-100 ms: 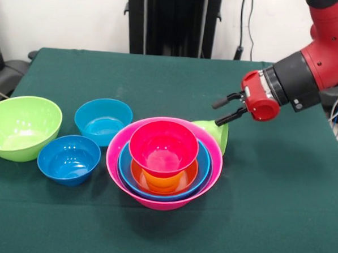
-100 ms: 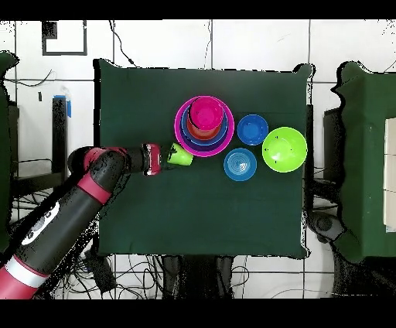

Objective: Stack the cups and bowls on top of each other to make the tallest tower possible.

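Green table: three loose bowls, one tower.

Tower: we see a big pink bowl holding blue, orange and red-pink bowls, upright.
Green cup: on its side, touching the tower's rim.
Loose bowls: lime green, sky blue, dark blue, upright, clustered together beside the tower.

A dark green cloth-covered table carries, in the front view, a lime green bowl far left, two blue bowls beside it, and the big pink bowl with its nested stack near the middle.
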Robot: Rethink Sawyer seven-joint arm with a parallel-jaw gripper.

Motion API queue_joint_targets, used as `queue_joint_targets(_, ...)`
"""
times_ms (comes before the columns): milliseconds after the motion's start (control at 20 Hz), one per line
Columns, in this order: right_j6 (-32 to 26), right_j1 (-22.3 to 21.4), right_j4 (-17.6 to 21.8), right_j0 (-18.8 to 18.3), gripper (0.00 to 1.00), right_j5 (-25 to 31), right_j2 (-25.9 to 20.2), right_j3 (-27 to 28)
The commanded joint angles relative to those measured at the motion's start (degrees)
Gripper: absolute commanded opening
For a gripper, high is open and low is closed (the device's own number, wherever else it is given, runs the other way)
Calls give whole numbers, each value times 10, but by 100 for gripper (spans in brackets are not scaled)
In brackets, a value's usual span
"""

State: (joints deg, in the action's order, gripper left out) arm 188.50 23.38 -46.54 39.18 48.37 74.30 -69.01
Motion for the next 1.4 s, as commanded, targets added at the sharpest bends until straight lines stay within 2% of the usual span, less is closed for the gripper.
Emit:
queue_joint_targets(50,180,2,-32,-1,100,62,-73,61)
queue_joint_targets(850,216,23,-41,-11,100,59,-65,94)
queue_joint_targets(1150,222,10,-34,-6,100,66,-75,90)
queue_joint_targets(1400,204,-16,-24,6,100,81,-89,71)
